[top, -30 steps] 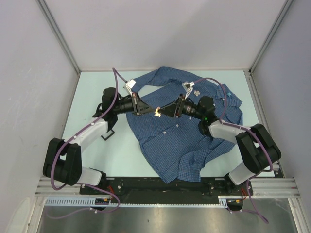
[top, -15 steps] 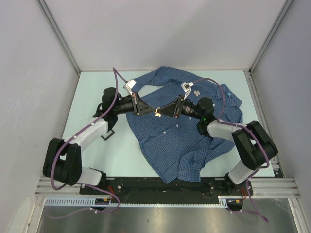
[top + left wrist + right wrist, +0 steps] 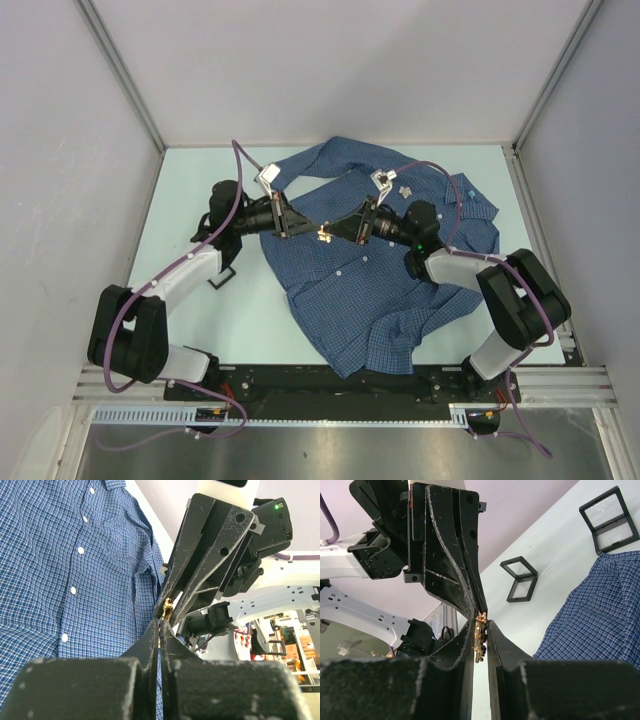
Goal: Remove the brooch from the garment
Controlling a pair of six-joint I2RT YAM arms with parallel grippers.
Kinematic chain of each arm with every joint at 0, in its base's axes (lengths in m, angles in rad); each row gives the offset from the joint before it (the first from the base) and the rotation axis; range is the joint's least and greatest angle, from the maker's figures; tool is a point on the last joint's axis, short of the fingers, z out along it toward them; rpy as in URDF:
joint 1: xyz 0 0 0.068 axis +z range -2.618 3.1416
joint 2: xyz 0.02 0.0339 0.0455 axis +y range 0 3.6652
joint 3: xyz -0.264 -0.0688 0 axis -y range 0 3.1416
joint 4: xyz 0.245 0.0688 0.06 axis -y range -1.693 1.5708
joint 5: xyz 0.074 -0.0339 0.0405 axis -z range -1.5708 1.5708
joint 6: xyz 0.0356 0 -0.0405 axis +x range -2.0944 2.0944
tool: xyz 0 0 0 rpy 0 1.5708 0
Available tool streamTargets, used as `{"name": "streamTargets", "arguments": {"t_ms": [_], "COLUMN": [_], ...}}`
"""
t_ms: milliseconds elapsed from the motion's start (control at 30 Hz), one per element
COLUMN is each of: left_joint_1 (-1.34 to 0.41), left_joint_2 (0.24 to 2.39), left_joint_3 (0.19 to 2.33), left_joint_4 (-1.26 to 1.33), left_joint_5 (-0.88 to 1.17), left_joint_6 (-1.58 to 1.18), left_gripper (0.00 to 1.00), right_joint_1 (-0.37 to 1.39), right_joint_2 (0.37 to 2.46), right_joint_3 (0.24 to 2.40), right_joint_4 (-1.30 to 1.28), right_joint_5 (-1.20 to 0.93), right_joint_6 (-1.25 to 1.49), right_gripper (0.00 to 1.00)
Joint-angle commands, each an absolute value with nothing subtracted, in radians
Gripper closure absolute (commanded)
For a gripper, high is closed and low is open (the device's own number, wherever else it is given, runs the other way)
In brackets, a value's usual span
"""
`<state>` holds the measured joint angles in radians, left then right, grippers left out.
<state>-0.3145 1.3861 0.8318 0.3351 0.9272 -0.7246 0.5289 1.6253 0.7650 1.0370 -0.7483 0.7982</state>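
Observation:
The garment (image 3: 370,285) is a blue checked shirt spread across the table, also in the left wrist view (image 3: 60,555) and the right wrist view (image 3: 600,610). The small gold brooch (image 3: 323,234) hangs above it between the two arms, tip to tip. My left gripper (image 3: 313,230) is shut, with the brooch (image 3: 168,609) at its very fingertips. My right gripper (image 3: 334,234) comes from the opposite side. Its fingers (image 3: 496,635) are pressed on both faces of the brooch (image 3: 480,637). No shirt fabric shows around the brooch in the right wrist view.
Two black-framed clear boxes (image 3: 521,578) (image 3: 610,517) lie on the pale table left of the shirt; one black frame (image 3: 222,277) sits under the left forearm. A small silvery piece (image 3: 405,188) rests on the shirt near the collar. White walls close in three sides.
The right gripper's jaws have closed in onto the brooch, and its arm has eased slightly to the left. The left gripper has stayed shut in place.

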Motion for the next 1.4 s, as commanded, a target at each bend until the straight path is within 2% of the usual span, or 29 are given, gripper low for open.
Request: {"name": "streamTargets", "arguments": {"t_ms": [0,533,633,767,833,967,1167,1200,1367], "left_joint_1": [-0.321,-0.321,-0.319,-0.305,-0.299,-0.291,-0.291,-0.291,-0.295], "left_joint_2": [1.351,1.341,1.336,1.331,1.336,1.338,1.347,1.354,1.466], "left_joint_3": [0.827,0.796,0.801,0.819,0.834,0.865,0.959,1.0,1.164], "left_joint_4": [0.416,0.491,0.457,0.359,0.287,0.172,-0.112,-0.189,-0.36], "left_joint_5": [0.953,0.965,0.956,0.905,0.878,0.806,0.508,0.382,0.02], "left_joint_6": [-0.759,-0.825,-0.807,-0.74,-0.71,-0.614,-0.433,-0.411,-0.313], "left_gripper": [1.0,1.0,1.0,1.0,1.0,1.0,1.0,1.0,1.0], "right_joint_1": [0.557,0.644,0.643,0.635,0.623,0.577,0.494,0.491,0.471], "right_joint_2": [1.628,1.608,1.594,1.551,1.52,1.464,1.388,1.384,1.393], "right_joint_3": [0.796,0.795,0.79,0.77,0.755,0.73,0.723,0.718,0.71], "right_joint_4": [1.04,0.965,0.973,0.968,0.957,0.91,0.659,0.638,0.607], "right_joint_5": [-0.741,-0.574,-0.581,-0.574,-0.563,-0.528,-0.412,-0.391,-0.344], "right_joint_6": [0.738,0.64,0.649,0.653,0.653,0.638,0.517,0.476,0.433], "right_gripper": [0.83,0.8,0.72,0.49,0.43,0.21,0.15,0.15,0.15]}}
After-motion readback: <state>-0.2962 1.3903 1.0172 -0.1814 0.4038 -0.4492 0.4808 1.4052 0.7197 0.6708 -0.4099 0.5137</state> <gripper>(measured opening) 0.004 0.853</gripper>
